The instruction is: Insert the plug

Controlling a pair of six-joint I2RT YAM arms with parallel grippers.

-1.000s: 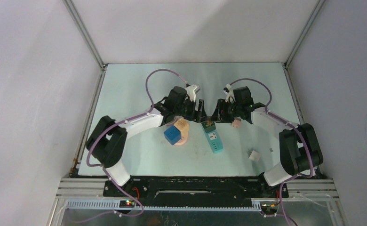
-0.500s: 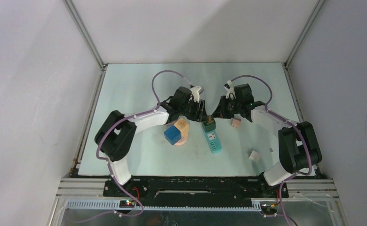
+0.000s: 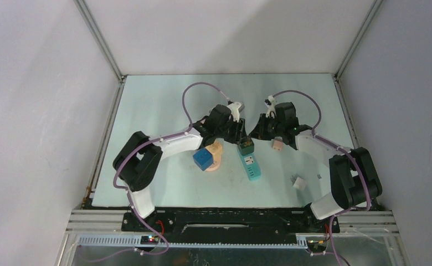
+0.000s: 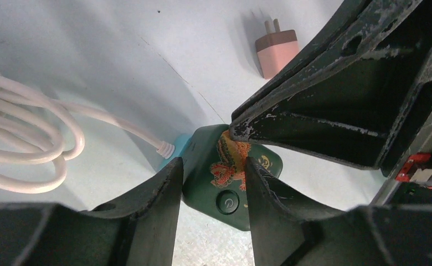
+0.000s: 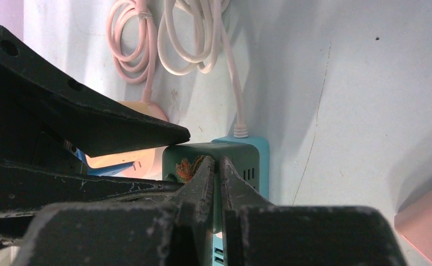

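The plug is a dark green cube with a dragon print and a power button. It stands on the far end of the teal power strip. My left gripper reaches in from the left. In the left wrist view the left gripper has narrowed onto the plug: one finger lies against its left edge, the other crosses its printed face. My right gripper comes from the right. Seen from its wrist, the right gripper is shut, its tips against the plug.
A pink adapter lies just right of the strip, and a small white adapter sits nearer the right arm's base. A blue cube rests by a peach round socket on the left. Coiled white cables lie beyond the strip.
The left arm has swung right to the plug and its jaws have narrowed around it. The right gripper's fingers have come fully together by the plug.
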